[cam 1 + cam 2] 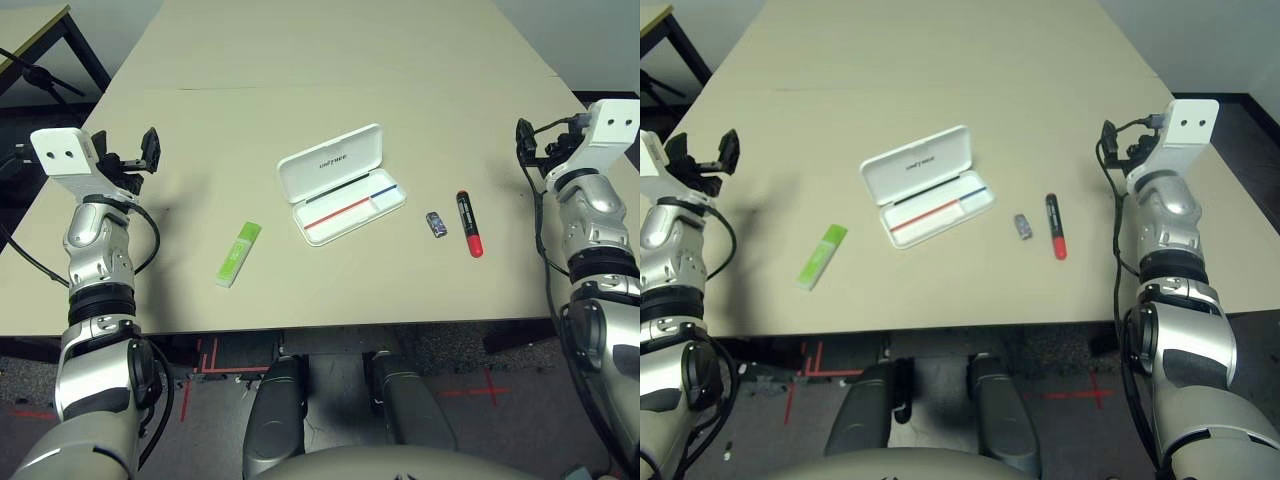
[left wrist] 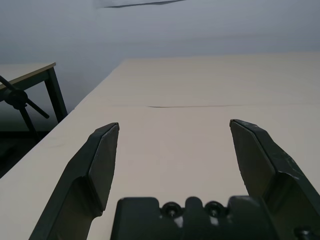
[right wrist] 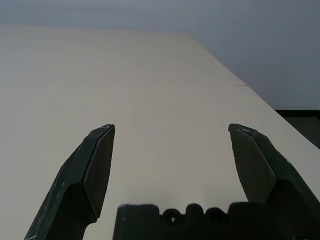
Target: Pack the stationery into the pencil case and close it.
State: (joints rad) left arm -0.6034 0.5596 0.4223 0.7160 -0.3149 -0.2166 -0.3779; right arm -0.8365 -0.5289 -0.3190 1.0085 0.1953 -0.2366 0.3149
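Both tools, left tool (image 2: 170, 165) and right tool (image 3: 170, 165), wide open, empty, raised off to the sides. I see case (image 1: 341, 184) open mid-table (image 1: 330, 60); highlighter (image 1: 239, 254) left, block (image 1: 436, 224) and marker (image 1: 469, 223) right, ready for packing.

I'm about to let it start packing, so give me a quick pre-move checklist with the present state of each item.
1. Pencil case open, lid back: ok.
2. Inside of case free for items: ok, just a red-and-blue line shows.
3. Green highlighter lying free on the table, on the left arm's side: ok.
4. Red marker and small dark block lying free, close together but apart, on the right arm's side: ok.
5. Left tool open, holding nothing: ok.
6. Right tool open, holding nothing: ok.
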